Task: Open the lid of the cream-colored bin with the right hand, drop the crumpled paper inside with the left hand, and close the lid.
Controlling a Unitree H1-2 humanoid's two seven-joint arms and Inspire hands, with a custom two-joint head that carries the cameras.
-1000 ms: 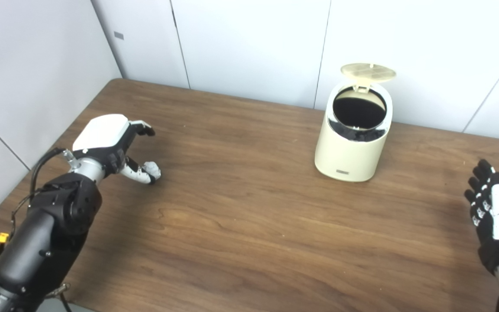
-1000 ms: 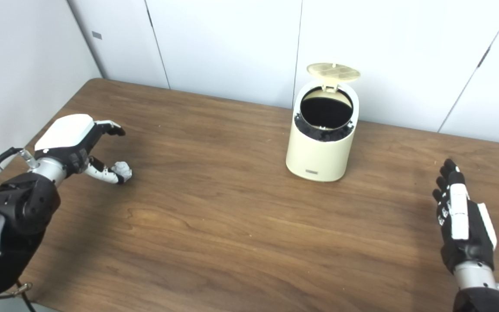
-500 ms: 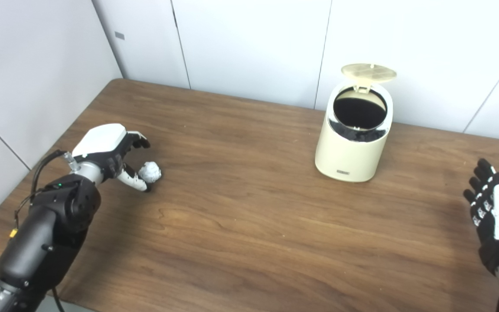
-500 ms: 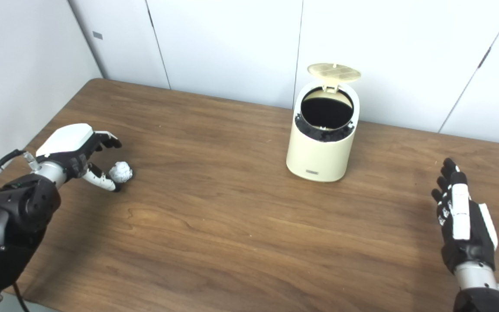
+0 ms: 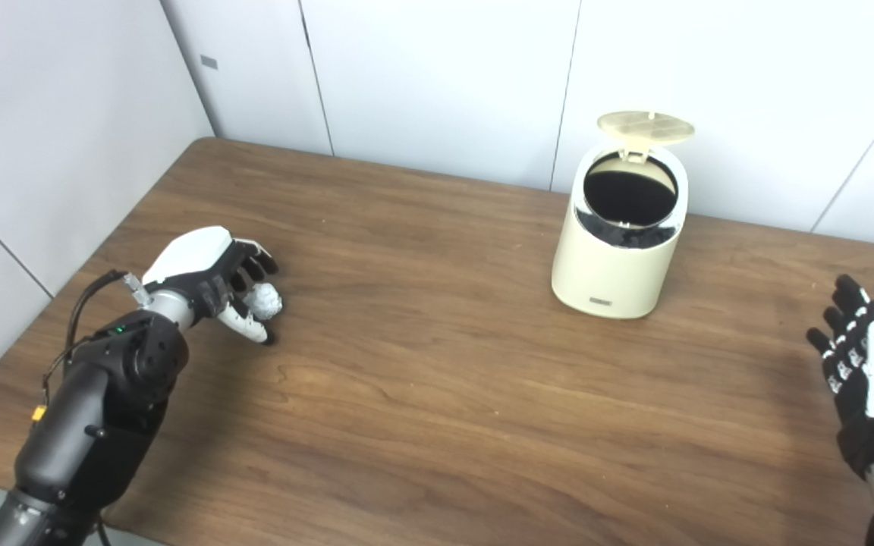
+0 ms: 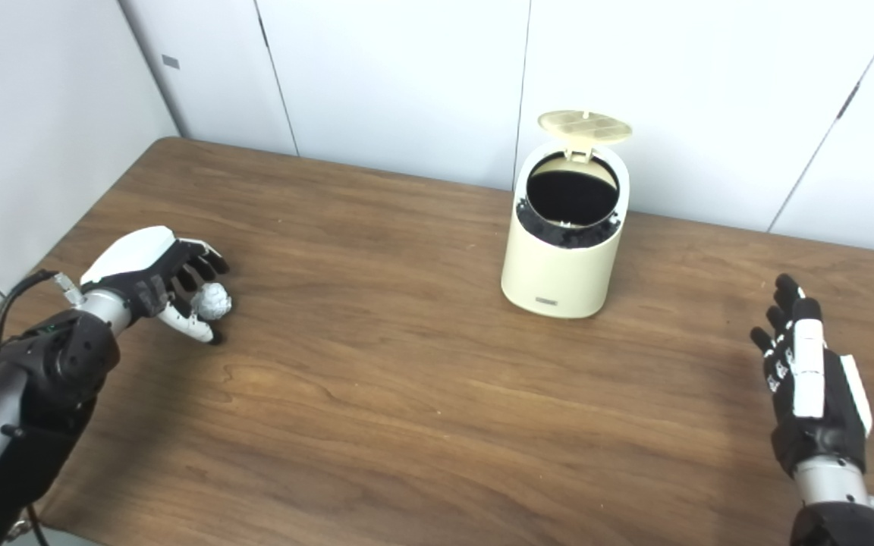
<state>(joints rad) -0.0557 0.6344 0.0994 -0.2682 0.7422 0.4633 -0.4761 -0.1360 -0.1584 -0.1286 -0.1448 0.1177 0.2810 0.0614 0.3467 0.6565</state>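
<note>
Crumpled paper (image 5: 264, 300) on table, left hand (image 5: 209, 279) closing round it

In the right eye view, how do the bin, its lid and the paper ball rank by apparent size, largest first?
1. cream-colored bin
2. lid, standing open
3. crumpled paper, between the fingers of the left hand; it looks smallest.

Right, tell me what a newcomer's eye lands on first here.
The cream-colored bin at the table's back, right of centre, its lid standing open over a dark mouth. Then, near left, the left hand curling round the crumpled paper. The right hand hangs open at the right edge.
</note>
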